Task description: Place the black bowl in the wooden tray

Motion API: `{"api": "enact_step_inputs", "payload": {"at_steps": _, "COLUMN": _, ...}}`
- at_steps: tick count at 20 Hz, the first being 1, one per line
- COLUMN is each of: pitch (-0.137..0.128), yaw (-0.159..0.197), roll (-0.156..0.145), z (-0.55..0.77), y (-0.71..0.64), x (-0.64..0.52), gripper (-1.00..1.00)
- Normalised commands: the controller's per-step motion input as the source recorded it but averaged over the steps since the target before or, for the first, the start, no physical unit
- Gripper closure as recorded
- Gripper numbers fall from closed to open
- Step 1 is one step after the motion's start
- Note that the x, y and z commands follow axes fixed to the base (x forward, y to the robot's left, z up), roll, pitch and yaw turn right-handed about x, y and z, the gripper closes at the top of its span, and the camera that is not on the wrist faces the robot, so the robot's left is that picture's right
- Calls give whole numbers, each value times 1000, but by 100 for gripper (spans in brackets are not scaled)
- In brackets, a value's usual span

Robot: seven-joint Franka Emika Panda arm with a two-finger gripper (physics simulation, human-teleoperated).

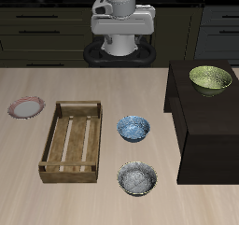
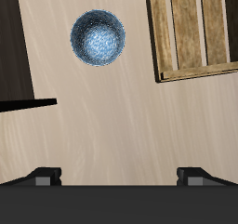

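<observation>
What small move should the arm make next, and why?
Probably it should travel toward the table's front edge and descend over the black bowl. The gripper holds nothing, its fingers spread wide, and it looks down on the blue-patterned bowl beside the wooden tray, not the black one, which lies nearer the front.

no text, label, brand, number or sign can be read in either view.
</observation>
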Motion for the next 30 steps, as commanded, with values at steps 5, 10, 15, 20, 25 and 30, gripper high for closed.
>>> {"api": "enact_step_inputs", "payload": {"at_steps": 5, "pitch": 19, "yaw": -5, "roll": -8, "z": -21, "y": 0, "x": 135, "gripper": -100}}
{"api": "enact_step_inputs", "payload": {"at_steps": 10, "pitch": 12, "yaw": -8, "roll": -5, "z": 5, "y": -2, "x": 348, "gripper": -100}}
{"api": "enact_step_inputs", "payload": {"at_steps": 15, "pitch": -14, "yaw": 31, "roll": -45, "z": 6, "y": 8, "x": 350, "gripper": -100}}
{"api": "enact_step_inputs", "payload": {"at_steps": 20, "pitch": -23, "yaw": 24, "roll": -14, "z": 59, "y": 40, "x": 280, "gripper": -100}}
{"api": "enact_step_inputs", "payload": {"at_steps": 25, "pitch": -36, "yaw": 23, "roll": 23, "z": 90, "y": 144, "x": 429, "gripper": -100}}
{"api": "enact_step_inputs", "payload": {"at_steps": 30, "pitch": 18, "yaw": 26, "roll": -1, "z": 47, "y": 37, "x": 355, "gripper": -100}}
